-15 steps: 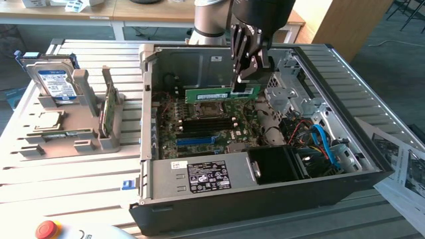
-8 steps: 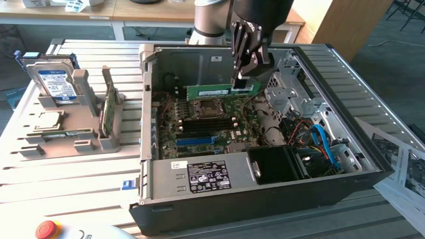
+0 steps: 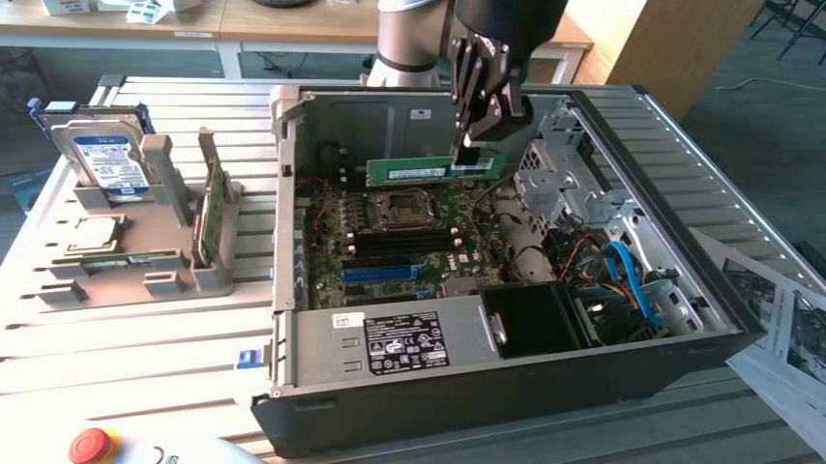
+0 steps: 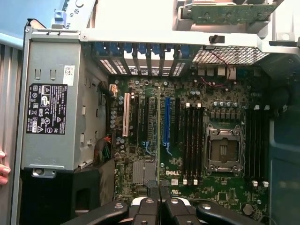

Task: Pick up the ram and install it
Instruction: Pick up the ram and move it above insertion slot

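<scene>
The ram [image 3: 420, 171], a long green stick with a white label, hangs level inside the open computer case [image 3: 722, 319], over the far part of the motherboard [image 3: 387, 261] beyond the CPU socket [image 3: 398, 208]. My gripper [image 3: 473, 147] comes down from above and is shut on the ram toward its end on the exterior view's right. In the wrist view my gripper [image 4: 159, 206] has its fingers pressed together above the motherboard [image 4: 154, 154], with the black memory slots [image 4: 192, 140] and the CPU socket [image 4: 224, 150] below. The ram itself is not discernible there.
A grey stand [image 3: 142, 261] at the exterior view's left holds a hard drive [image 3: 110, 159], a CPU chip [image 3: 91, 232] and another green board [image 3: 207, 217]. The power supply [image 3: 387, 343], drive cage [image 3: 555, 184] and cables [image 3: 620, 271] crowd the case. A person's fingertips [image 4: 2, 164] show beside the case.
</scene>
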You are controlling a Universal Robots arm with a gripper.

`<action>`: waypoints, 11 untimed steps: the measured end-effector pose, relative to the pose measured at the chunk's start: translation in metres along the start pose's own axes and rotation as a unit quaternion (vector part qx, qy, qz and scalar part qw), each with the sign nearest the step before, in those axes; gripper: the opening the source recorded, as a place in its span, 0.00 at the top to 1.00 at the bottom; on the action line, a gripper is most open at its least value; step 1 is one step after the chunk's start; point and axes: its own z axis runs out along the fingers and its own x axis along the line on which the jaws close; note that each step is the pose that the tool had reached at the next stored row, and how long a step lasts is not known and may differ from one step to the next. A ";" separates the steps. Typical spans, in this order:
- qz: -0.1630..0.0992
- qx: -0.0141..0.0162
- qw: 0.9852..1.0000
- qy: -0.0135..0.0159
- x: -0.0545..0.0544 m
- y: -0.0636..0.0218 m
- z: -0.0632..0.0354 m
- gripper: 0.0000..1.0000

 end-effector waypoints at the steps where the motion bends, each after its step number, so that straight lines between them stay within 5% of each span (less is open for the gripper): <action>1: 0.000 0.000 1.000 0.000 -0.001 -0.0005 0.0000 0.88; 11: 0.000 0.000 1.000 0.000 -0.014 -0.0051 0.0004 0.88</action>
